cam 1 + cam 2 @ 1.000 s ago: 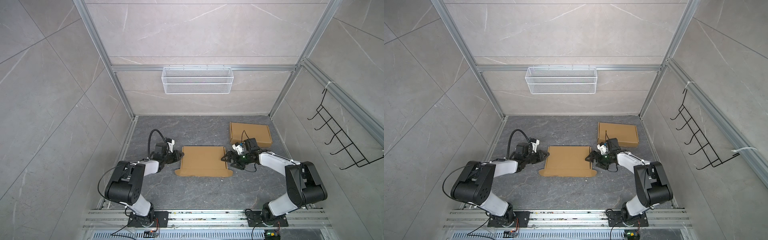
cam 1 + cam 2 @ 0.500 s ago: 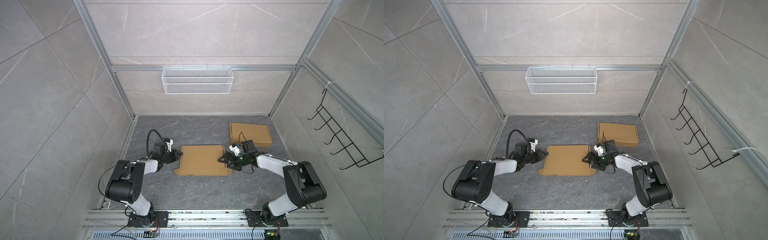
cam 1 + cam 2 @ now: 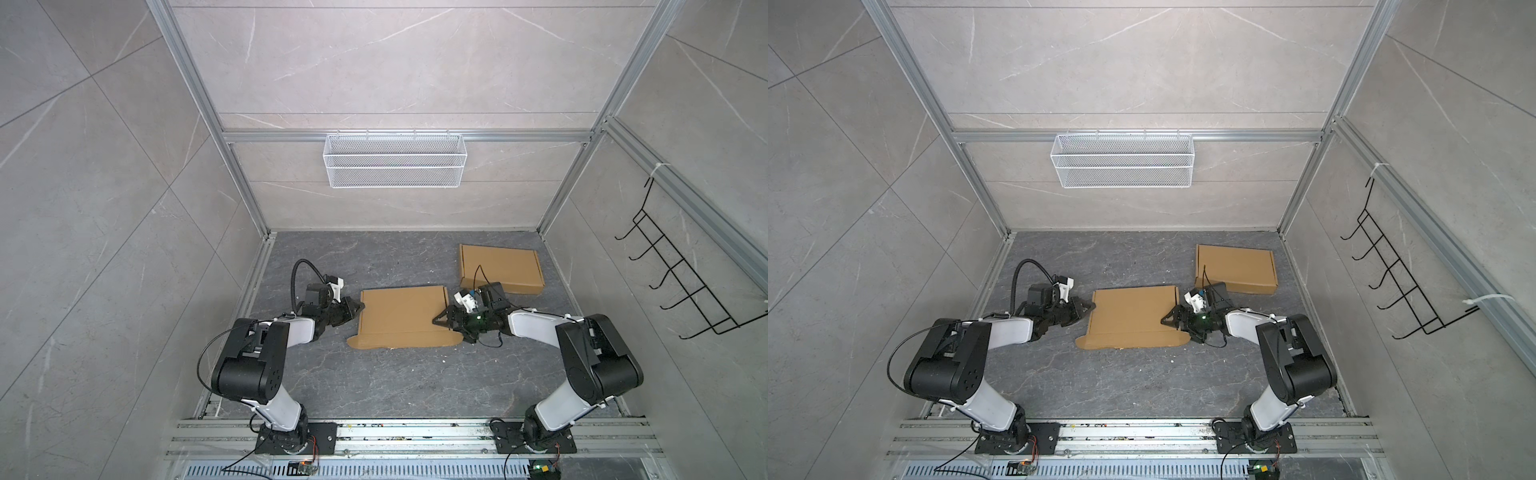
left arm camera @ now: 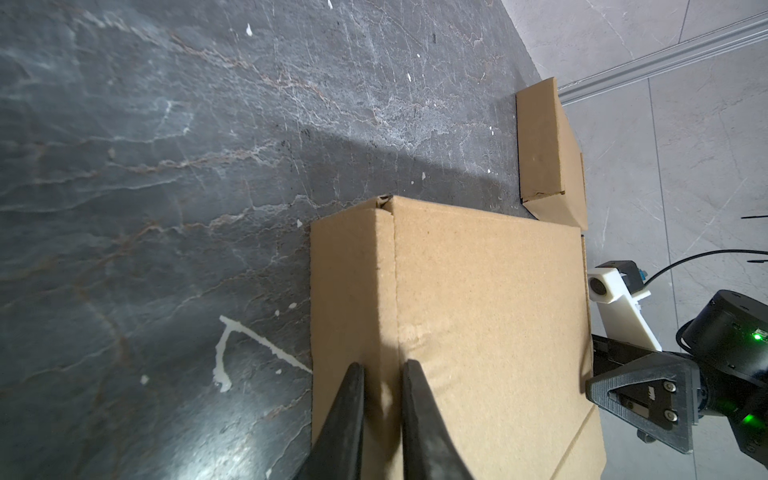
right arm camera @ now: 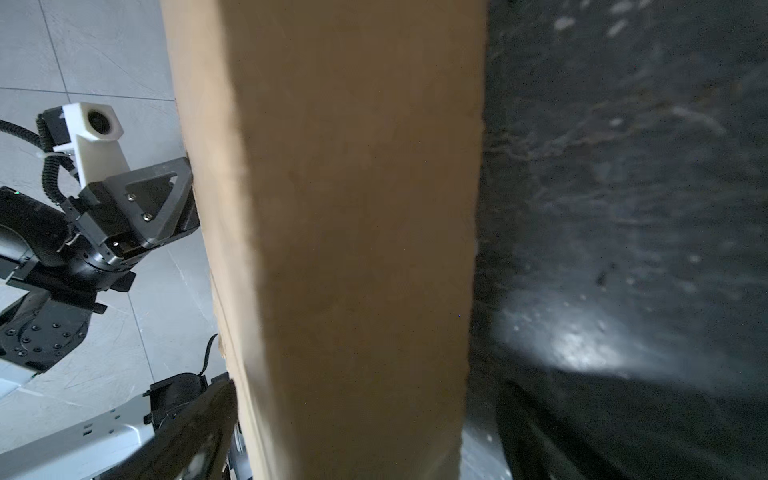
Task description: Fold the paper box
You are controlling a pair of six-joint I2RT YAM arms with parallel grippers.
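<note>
Paper box sits mid-table, pretty flat. On its left edge the left gripper is pinching the folded side. Over on the right, the right gripper is spread wide, straddling that edge.

Left hand narrow, right hand wide.

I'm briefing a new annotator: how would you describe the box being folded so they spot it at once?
Below the white wire basket lies the dark floor. Mid-floor, between the left gripper and right gripper, is the box. Unlike the other cardboard toward the back right, it has a flap with rounded ends along its near edge.
</note>
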